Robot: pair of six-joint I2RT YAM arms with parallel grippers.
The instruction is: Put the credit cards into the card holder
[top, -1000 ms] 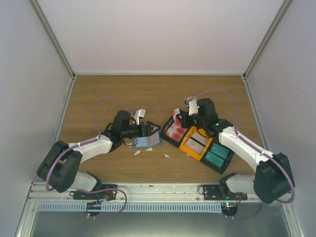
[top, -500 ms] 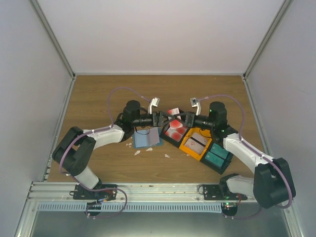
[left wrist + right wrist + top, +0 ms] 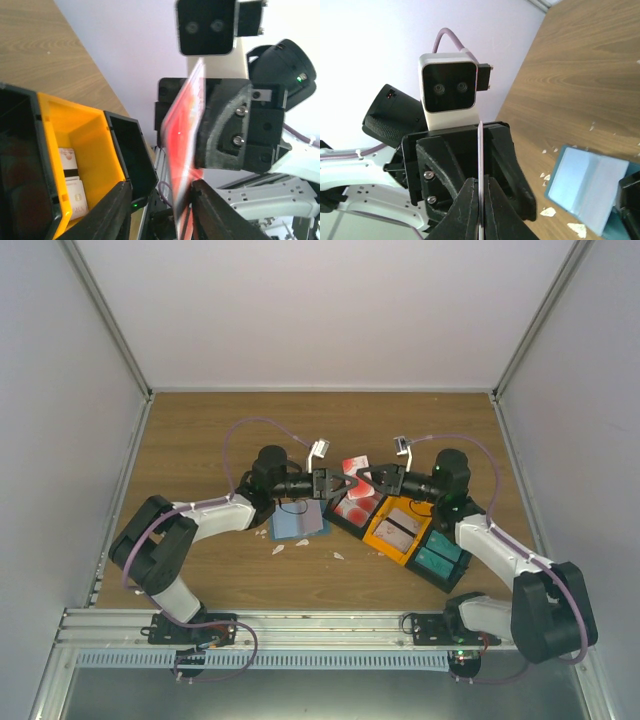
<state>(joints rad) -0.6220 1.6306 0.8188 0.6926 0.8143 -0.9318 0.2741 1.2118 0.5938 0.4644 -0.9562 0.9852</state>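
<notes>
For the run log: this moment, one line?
handover; right gripper shut on credit card; left gripper open around it; card holder on table

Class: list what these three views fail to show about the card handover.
- Print on the credit card: left wrist view, blurred and steeply slanted; right wrist view, edge-on.
- Contents of the card holder: right wrist view, cut off at the right edge; top view, too small.
- Cards in the orange bin: left wrist view, partly hidden behind its wall; count unclear.

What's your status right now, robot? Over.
Right gripper shut on a credit card, mid-air. Left gripper open around the same card. Card holder flat on the table, untouched.
</notes>
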